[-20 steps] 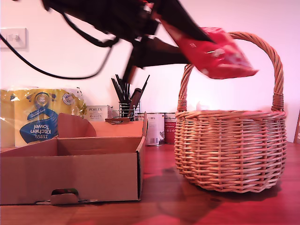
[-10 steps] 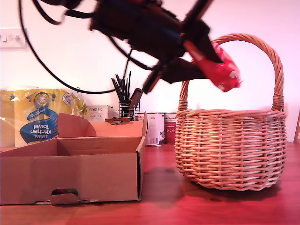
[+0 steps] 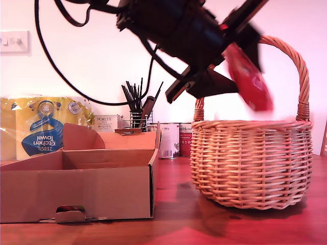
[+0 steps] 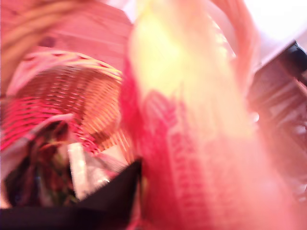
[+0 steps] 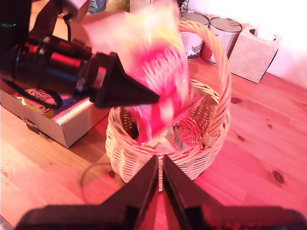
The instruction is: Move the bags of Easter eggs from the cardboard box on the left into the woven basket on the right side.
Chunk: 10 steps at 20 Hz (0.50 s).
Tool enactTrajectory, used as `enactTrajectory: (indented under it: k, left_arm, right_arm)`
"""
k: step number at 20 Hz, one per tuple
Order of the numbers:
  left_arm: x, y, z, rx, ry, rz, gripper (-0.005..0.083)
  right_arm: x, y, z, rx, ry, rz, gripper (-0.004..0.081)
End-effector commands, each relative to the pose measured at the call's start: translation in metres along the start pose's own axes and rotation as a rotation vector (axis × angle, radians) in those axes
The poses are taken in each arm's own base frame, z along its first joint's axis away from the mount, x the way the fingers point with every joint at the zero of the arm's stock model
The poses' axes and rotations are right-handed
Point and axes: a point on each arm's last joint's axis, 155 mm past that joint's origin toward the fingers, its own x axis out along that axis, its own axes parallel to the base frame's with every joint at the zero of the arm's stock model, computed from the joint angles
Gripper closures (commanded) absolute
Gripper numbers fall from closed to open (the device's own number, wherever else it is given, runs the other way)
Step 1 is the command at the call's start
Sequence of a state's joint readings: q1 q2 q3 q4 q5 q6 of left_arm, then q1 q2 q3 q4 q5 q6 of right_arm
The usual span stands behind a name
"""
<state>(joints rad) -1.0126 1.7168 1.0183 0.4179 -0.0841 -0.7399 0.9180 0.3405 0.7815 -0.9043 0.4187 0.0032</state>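
Note:
A red-and-white bag of Easter eggs (image 3: 251, 81) hangs upright and blurred over the woven basket (image 3: 250, 163), under its arched handle. My first gripper (image 3: 245, 71) is above the basket's rim, its jaws spread on either side of the bag, open. The first wrist view is filled by the blurred bag (image 4: 192, 143), with the basket (image 4: 72, 96) below and another bag (image 4: 38, 177) lying inside. The cardboard box (image 3: 76, 194) sits at the exterior view's left. My second gripper (image 5: 159, 165) hovers shut and empty in front of the basket (image 5: 144, 153); a colourful bag (image 5: 38, 98) lies in the box (image 5: 62, 129).
A yellow-and-blue kitchen towel pack (image 3: 41, 127) stands behind the box. A holder of dark utensils (image 3: 138, 117) and tins (image 3: 168, 140) line the wall between box and basket. A tissue box (image 5: 261, 45) stands behind the basket. Bare wooden table (image 3: 173, 214) lies in front.
My first arm swung down toward the basket. The red bag went from sticking out level at the handle's upper part to hanging upright and blurred just over the rim.

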Motion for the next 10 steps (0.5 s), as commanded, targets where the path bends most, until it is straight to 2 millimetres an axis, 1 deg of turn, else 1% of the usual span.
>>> enactTrajectory:
  k: [1, 5, 6, 8, 10]
  left_arm:
    - [0.002, 0.003, 0.002, 0.012, -0.019, 0.016, 0.0260]
    - [0.002, 0.010, 0.009, 0.014, -0.049, 0.047, 0.0263]
    - [0.002, 0.011, 0.010, 0.016, -0.049, 0.049, 0.0283]
    - [0.000, 0.008, 0.012, 0.056, -0.052, 0.044, 0.0314]
    - [-0.007, 0.001, 0.022, 0.085, -0.069, 0.030, 0.0314]
  right_arm:
    - [0.003, 0.002, -0.003, 0.004, 0.002, 0.004, 0.0783]
    - [0.003, 0.002, -0.003, 0.004, 0.002, 0.004, 0.0783]
    - [0.003, 0.002, -0.003, 0.004, 0.002, 0.005, 0.0783]
    - [0.003, 0.002, -0.003, 0.004, 0.003, 0.005, 0.0783]
    - [0.003, 0.002, -0.003, 0.004, 0.005, 0.005, 0.0783]
